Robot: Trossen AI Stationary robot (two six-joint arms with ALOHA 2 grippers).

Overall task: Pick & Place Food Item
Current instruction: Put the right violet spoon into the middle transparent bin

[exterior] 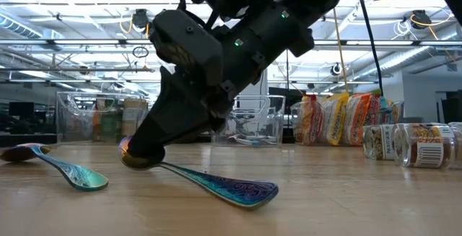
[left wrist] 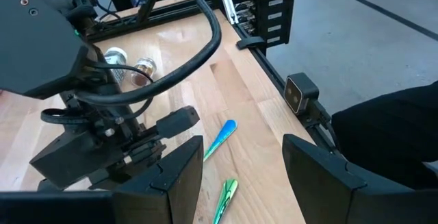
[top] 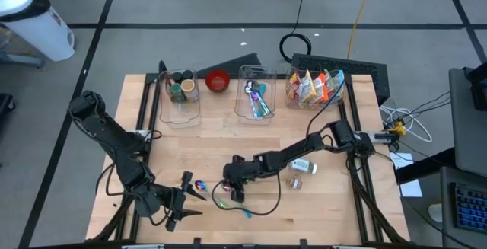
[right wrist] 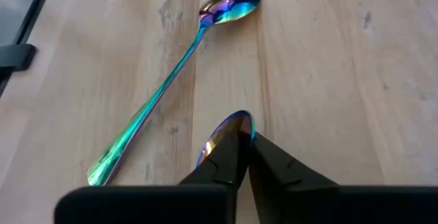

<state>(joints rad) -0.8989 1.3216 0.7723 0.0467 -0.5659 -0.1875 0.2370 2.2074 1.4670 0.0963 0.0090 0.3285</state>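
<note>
R gripper is down at the wooden table, front-center, fingers pinched nearly together on the bowl end of an iridescent spoon; in the low view that spoon has its bowl tucked under the fingertips w/ the blue-green handle running out along the tabletop toward the camera side, handle end resting on the wood. So jaws narrow, closed on the spoon bowl, which pokes out just past the tips in the R wrist view. A second iridescent spoon lies flat on the table near the first, apart from the R gripper, untouched; in the low view it's off to the side. L gripper is at the table's front-L corner area, fingers spread apart w/ nothing between them, hovering near the spoon handles; it looks across at the R arm. Two small jars lie on their sides in front of the R arm, well apart from the spoons. Along the far edge of the table: a clear bin w/ containers, a red bowl, a clear bin w/ utensils, and a clear bin of snack packets. No food item is in either gripper; the packets sit in their bin, far from both.
</note>
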